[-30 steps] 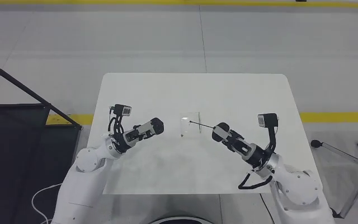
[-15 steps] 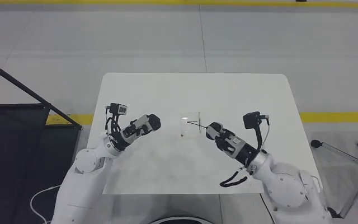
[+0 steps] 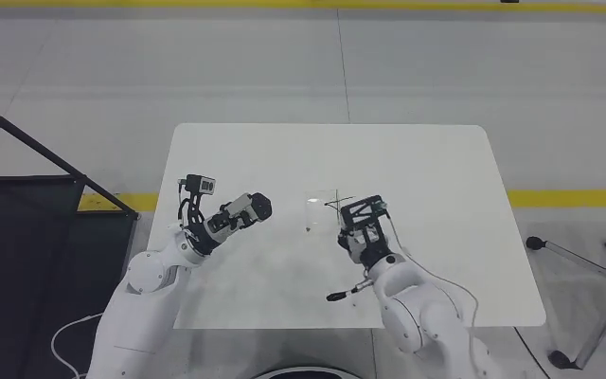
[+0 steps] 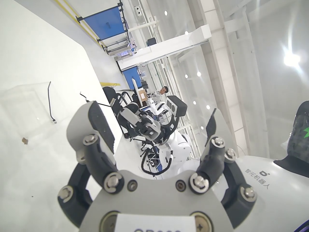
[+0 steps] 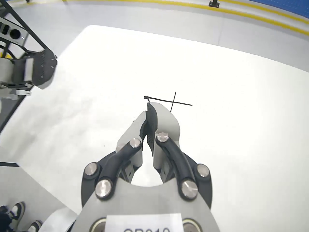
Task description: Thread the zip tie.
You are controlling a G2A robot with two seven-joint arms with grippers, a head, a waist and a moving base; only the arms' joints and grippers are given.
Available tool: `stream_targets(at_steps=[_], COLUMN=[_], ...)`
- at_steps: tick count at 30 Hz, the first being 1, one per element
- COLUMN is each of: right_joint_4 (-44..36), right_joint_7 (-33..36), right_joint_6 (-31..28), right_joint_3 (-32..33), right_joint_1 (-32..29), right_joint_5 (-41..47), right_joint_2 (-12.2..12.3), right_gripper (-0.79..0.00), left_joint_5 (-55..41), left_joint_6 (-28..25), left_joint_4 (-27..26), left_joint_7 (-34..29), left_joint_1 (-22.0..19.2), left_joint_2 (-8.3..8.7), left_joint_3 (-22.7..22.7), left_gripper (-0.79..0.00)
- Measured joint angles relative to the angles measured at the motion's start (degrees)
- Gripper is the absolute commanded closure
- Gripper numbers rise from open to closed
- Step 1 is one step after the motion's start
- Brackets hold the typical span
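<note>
1. Right wrist view: the right gripper (image 5: 150, 113) pinches the zip tie (image 5: 169, 102) well away from its head, strap jutting over mid-bench (image 5: 108, 73).
2. The left gripper (image 4: 154, 117), spread, hangs left; it should probably take the tail.
3. Hold the head level and feed slowly.

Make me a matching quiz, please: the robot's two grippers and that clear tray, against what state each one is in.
Things:
1. left gripper
2. right gripper
3. clear tray

States:
A. shut on a black zip tie
B. lying flat on the white table
C. open, holding nothing

Pairs: 1-C, 2-A, 3-B.
</note>
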Motion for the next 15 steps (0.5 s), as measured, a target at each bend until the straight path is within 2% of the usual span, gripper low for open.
stream_targets(at_steps=[9, 15], right_joint_4=[5.58, 10.01], right_joint_7=[10.32, 13.23], right_joint_6=[3.12, 3.15], right_joint_3=[-6.34, -8.77], right_joint_1=[6.69, 10.26], right_joint_5=[-5.32, -4.23], right_joint_2=[-2.14, -3.62], right_gripper=[0.000, 0.000], left_joint_5=[0.00, 0.00], left_joint_6=[0.00, 0.00], left_joint_4=[0.00, 0.00], left_joint_7=[0.00, 0.00], left_joint_1=[0.00, 0.00], left_joint_2=[0.00, 0.00], left_joint_3=[0.00, 0.00], left_gripper=[-0.785, -0.785])
